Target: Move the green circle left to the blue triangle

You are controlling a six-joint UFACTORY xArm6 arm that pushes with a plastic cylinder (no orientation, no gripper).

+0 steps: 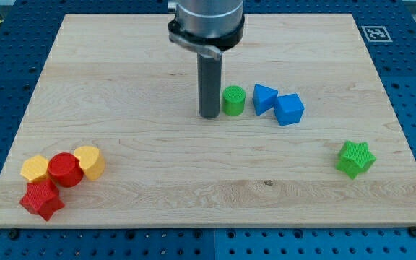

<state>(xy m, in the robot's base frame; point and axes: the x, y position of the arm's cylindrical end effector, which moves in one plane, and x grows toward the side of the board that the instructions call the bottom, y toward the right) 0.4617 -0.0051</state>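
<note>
The green circle (233, 100) stands on the wooden board (157, 65) near the middle. The blue triangle (264, 98) is just to its right, with a small gap between them. My tip (209, 115) rests on the board just left of the green circle, close to it; I cannot tell if it touches. The rod rises from the tip to the arm at the view's top.
A blue cube (289, 110) sits right of the blue triangle. A green star (356, 159) lies at the lower right. At the lower left cluster a yellow hexagon (35, 169), a red circle (65, 170), a yellow heart (89, 162) and a red star (42, 200).
</note>
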